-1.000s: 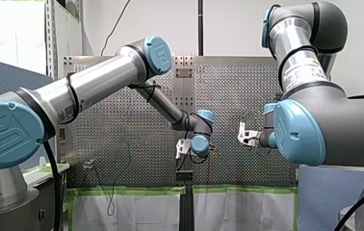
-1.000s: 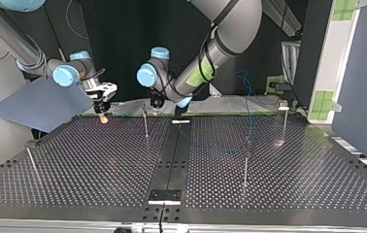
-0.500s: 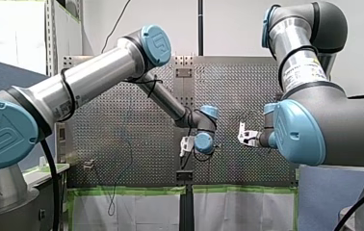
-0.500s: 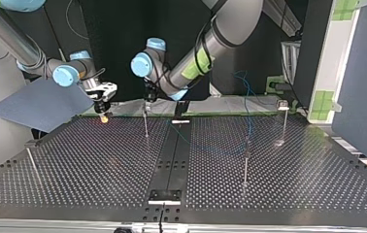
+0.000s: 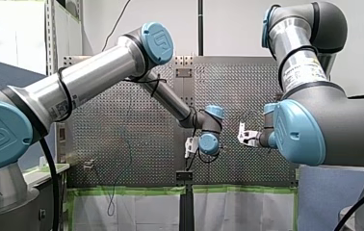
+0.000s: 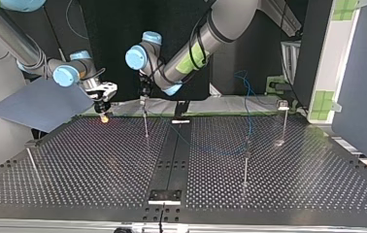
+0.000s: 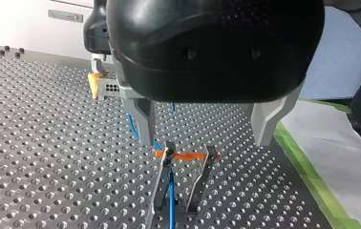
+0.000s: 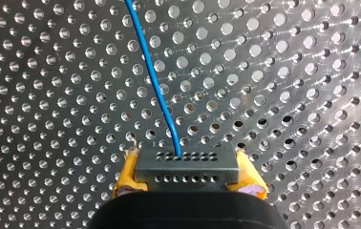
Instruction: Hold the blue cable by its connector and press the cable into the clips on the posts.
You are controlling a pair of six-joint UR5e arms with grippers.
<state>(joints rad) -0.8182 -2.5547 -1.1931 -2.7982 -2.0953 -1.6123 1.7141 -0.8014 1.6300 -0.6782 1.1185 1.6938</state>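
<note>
right gripper (image 8: 188,180) clamped on connector (image 8: 188,164) to anchor cable (image 8: 154,81); left gripper (image 7: 203,142) wide open, empty, hovering over clip (image 7: 188,156) with cable beside one prong, probably to press it in.

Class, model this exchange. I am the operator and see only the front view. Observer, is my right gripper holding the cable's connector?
Observer: Yes. In the right wrist view the right gripper has its yellow pads clamped on the grey connector, and the blue cable leads out of it.
Operator: Where is my left gripper?
Observer: In the top view the left gripper hangs over a thin post.
Operator: Is it gripping the cable?
Observer: No. In the left wrist view its metal fingers are apart, and the cable runs between them.
</note>
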